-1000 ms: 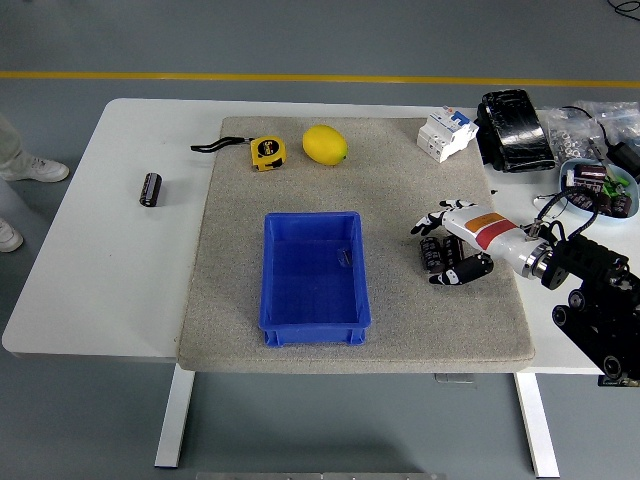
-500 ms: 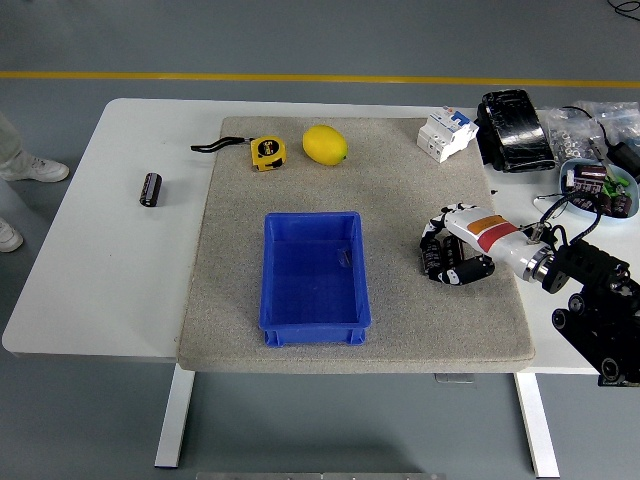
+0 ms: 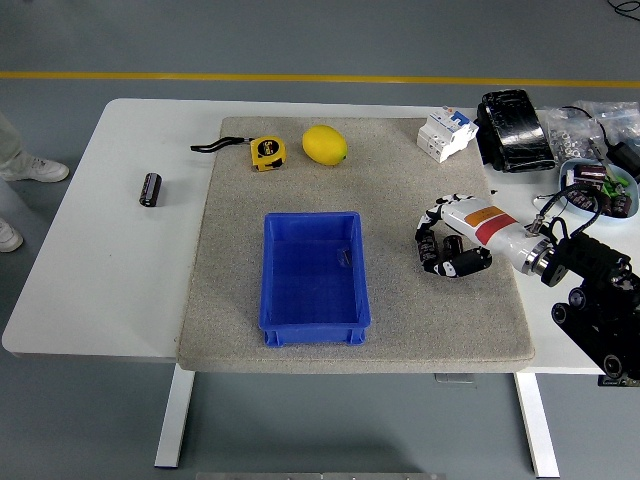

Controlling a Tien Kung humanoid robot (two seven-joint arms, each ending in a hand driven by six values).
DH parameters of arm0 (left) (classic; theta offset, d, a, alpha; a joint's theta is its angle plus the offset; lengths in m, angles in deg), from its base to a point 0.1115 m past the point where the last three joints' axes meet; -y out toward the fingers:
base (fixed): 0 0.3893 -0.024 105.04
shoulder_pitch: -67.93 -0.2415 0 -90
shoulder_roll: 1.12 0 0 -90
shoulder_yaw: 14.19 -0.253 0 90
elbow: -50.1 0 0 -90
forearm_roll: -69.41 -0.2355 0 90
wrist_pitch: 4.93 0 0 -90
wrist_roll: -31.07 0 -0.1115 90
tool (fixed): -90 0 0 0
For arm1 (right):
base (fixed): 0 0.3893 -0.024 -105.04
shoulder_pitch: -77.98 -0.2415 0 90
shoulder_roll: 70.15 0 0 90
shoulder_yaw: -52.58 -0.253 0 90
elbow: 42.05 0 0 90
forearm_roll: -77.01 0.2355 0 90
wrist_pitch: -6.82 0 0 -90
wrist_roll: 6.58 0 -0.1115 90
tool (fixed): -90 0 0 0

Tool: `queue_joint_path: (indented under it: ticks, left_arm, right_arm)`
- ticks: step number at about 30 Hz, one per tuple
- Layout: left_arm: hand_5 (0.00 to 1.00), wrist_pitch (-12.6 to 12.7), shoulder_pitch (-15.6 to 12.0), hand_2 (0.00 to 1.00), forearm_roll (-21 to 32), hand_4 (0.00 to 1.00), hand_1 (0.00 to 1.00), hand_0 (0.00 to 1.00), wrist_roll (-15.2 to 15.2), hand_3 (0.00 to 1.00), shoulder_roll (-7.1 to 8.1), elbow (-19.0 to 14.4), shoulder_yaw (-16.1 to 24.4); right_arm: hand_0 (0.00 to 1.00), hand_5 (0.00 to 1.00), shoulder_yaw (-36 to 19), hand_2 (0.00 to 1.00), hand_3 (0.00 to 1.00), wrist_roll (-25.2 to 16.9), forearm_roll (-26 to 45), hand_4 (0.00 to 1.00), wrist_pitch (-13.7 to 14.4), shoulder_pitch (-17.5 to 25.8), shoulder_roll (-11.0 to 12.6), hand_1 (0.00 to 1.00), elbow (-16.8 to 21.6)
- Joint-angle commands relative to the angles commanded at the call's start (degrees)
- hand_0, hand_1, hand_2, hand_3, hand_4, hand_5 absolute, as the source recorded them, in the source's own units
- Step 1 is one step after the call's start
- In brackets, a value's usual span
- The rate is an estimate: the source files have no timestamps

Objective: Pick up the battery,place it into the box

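1. Right hand (image 3: 447, 247) has curled its fingers shut around the battery (image 3: 452, 246) over the last second; a second ago they were spread above it. The grip looks wrapped, though I cannot tell whether the battery has left the mat.
2. I read this as the grasp just completed, so the lift is the next call, then a carry leftward to the blue box (image 3: 313, 277).
3. The battery sits inside the hand, on the grey mat (image 3: 230, 300), well to the right of the box and clear of it.
4. Room for moving: bare mat lies between hand and box, nothing in the path. The box's right wall is the edge I must clear, so I would lift before traversing.
5. The tape measure (image 3: 266, 152), lemon (image 3: 325, 145) and circuit breaker (image 3: 446, 132) sit at the mat's far edge, away from the route. A second dark battery (image 3: 151, 188) lies on the bare tabletop (image 3: 100, 250) at left, untouched.
6. My left arm is out of view.
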Motion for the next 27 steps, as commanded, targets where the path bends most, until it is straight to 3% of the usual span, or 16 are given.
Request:
queue_joint_path:
  ticks: [3, 15, 20, 21, 26, 27]
  left_arm:
    - [0.807, 0.02, 0.0, 0.578, 0.11, 0.665, 0.503, 0.491, -0.01, 0.699, 0.04, 0.0, -0.12]
    - [0.808, 0.32, 0.14, 0.575, 0.13, 0.665, 0.503, 0.49, 0.11, 0.698, 0.44, 0.02, 0.19]
    - [0.808, 0.22, 0.4, 0.575, -1.34, 0.665, 0.503, 0.49, -0.31, 0.698, 0.58, -0.12, 1.16]
    - [0.809, 0.23, 0.41, 0.574, -1.37, 0.665, 0.504, 0.49, -0.32, 0.698, 0.59, -0.13, 1.2]
    - [0.809, 0.23, 0.61, 0.574, -1.91, 0.665, 0.504, 0.49, -0.39, 0.698, 0.74, -0.16, 1.67]
    - [0.809, 0.24, 0.65, 0.574, -1.99, 0.665, 0.503, 0.49, -0.39, 0.698, 0.78, -0.16, 1.74]
  right_arm:
    - [0.868, 0.066, -0.71, 0.535, 0.517, 0.37, 0.53, 0.818, -0.11, -0.74, -0.47, 0.628, 0.96]
    - [0.867, 0.062, 3.58, 0.541, 0.524, 1.7, 3.61, 0.816, -1.03, -4.17, -1.77, 0.631, 13.35]
    - [0.867, 0.062, 6.29, 0.541, 0.524, 2.98, 3.81, 0.816, -3.01, -6.69, -5.46, 0.631, 14.15]
    - [0.878, 0.089, 6.74, 0.577, 0.583, 3.3, 3.67, 0.86, -3.54, -7.05, -6.03, 0.641, 14.25]
    - [0.878, 0.089, 9.63, 0.577, 0.583, 3.98, 2.6, 0.86, -5.67, -8.81, -7.7, 0.641, 14.7]
    - [0.912, 0.131, 10.03, 0.756, 0.818, 4.13, 2.26, 0.977, -6.07, -9.04, -7.91, 0.719, 14.72]
